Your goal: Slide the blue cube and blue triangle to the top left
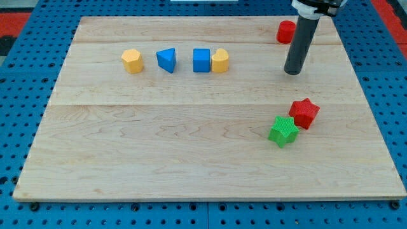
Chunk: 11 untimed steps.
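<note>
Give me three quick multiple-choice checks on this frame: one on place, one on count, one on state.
1. Where is my tip?
A. Between the blue blocks
B. At the view's right, below the red cylinder
C. Beside the green star

2. How many yellow blocks?
A. One
B. Two
C. Three

3. The blue cube is:
A. Touching a yellow block
B. Stacked on the blue triangle
C. Off the board

Answers: 1 B, the tip sits just below-right of the cylinder. 2 B, the second yellow block lies left of the blue triangle. 3 A, their sides meet.
</note>
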### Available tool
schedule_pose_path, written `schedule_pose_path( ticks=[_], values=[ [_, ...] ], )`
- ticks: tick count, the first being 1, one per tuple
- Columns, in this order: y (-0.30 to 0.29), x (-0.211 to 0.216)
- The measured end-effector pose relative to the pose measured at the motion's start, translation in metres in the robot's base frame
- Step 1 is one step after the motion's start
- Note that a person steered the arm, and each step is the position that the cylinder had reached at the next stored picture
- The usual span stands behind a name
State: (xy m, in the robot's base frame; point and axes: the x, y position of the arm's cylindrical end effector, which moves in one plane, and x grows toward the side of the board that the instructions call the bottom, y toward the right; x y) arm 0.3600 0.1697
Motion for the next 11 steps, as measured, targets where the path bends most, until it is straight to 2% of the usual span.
schedule_pose_path(
  ticks=[1, 3, 6, 8, 11],
  values=[
    [-0.011, -0.02],
    [-0.026, -0.03],
    [-0.169, -0.03],
    [-0.178, -0.03],
    [-0.253, -0.03]
  ],
)
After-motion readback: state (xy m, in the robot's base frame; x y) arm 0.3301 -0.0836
